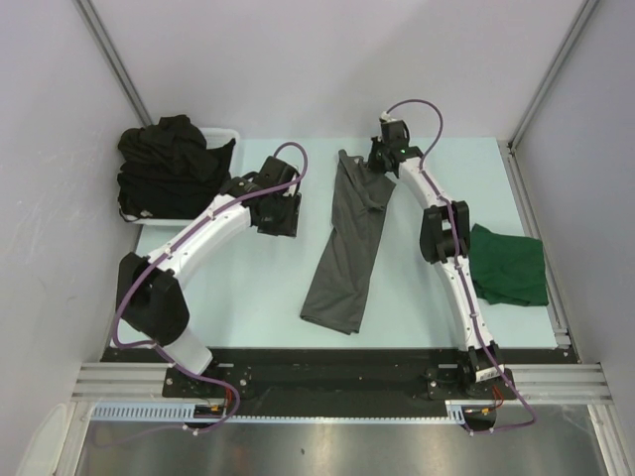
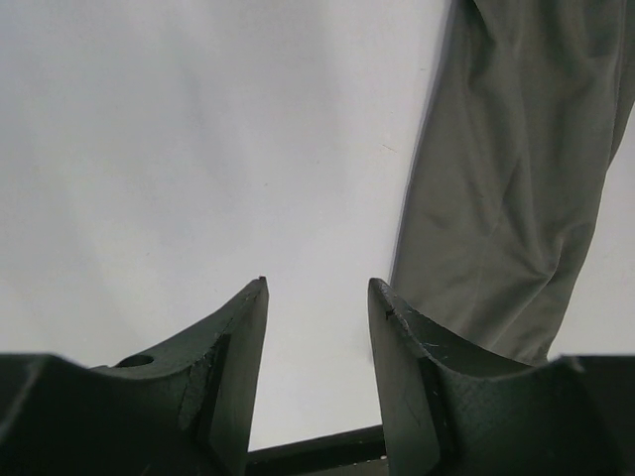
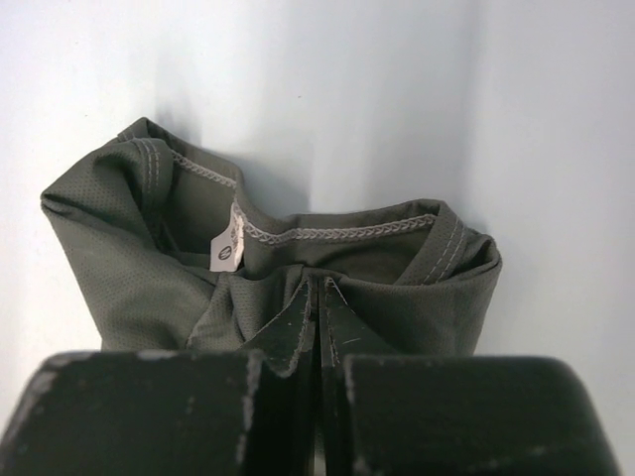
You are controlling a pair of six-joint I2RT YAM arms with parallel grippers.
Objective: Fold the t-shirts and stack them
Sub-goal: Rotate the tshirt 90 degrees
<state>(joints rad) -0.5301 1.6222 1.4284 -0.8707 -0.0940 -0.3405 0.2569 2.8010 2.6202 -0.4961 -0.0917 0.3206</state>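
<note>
A charcoal grey t-shirt (image 1: 347, 248) lies in a long narrow strip down the middle of the table. My right gripper (image 1: 382, 159) is at its far end, shut on the fabric just below the collar (image 3: 319, 283). The shirt (image 3: 417, 297) bunches around the fingertips, and its white neck label (image 3: 226, 248) shows to the left. My left gripper (image 1: 280, 213) hovers over bare table left of the shirt, open (image 2: 317, 288), with nothing between its fingers. The grey shirt (image 2: 506, 169) runs along the right side of the left wrist view.
A dark green t-shirt (image 1: 509, 266) lies folded at the table's right edge, beside the right arm. Several black t-shirts (image 1: 169, 164) are heaped in a white basket (image 1: 226, 134) at the back left corner. Walls enclose the table on three sides.
</note>
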